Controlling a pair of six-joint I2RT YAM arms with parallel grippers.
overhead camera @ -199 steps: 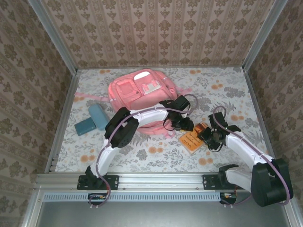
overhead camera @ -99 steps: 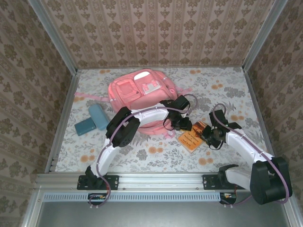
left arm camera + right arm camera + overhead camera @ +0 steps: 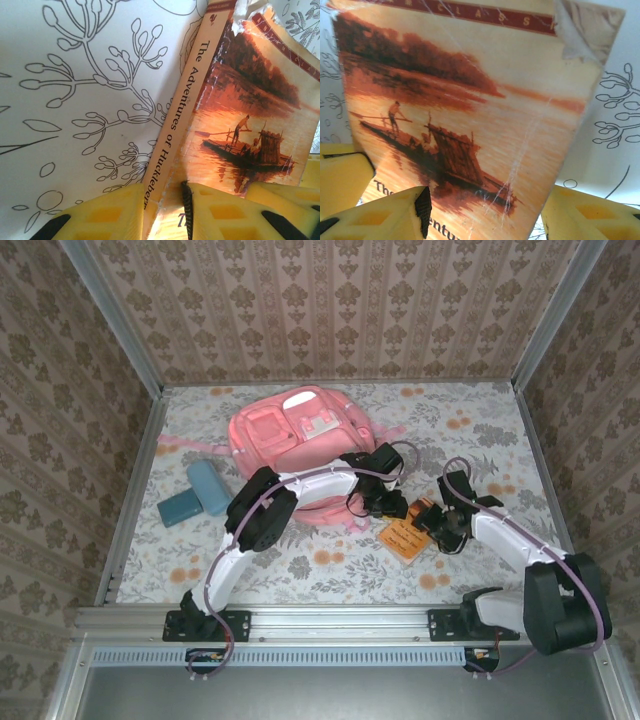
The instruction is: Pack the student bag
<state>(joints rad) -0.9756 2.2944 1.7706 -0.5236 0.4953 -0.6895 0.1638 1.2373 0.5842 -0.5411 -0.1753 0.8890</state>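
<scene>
The student bag, pink with white patches, lies at the back middle of the floral cloth. An orange paperback lies in front of it to the right. My left gripper reaches over the bag's near edge to the book's far corner. In the left wrist view the left gripper is shut on the paperback at its spine edge. My right gripper hovers at the book's right side. In the right wrist view the right gripper stands open over the cover, one finger off its right edge.
A teal pencil case and a flat dark blue book lie left of the bag. Thin pink straps trail to the left. Patterned walls close in the table on three sides.
My right gripper has slid a little left onto the paperback; it opened a little more. My left gripper stays at the book's spine.
</scene>
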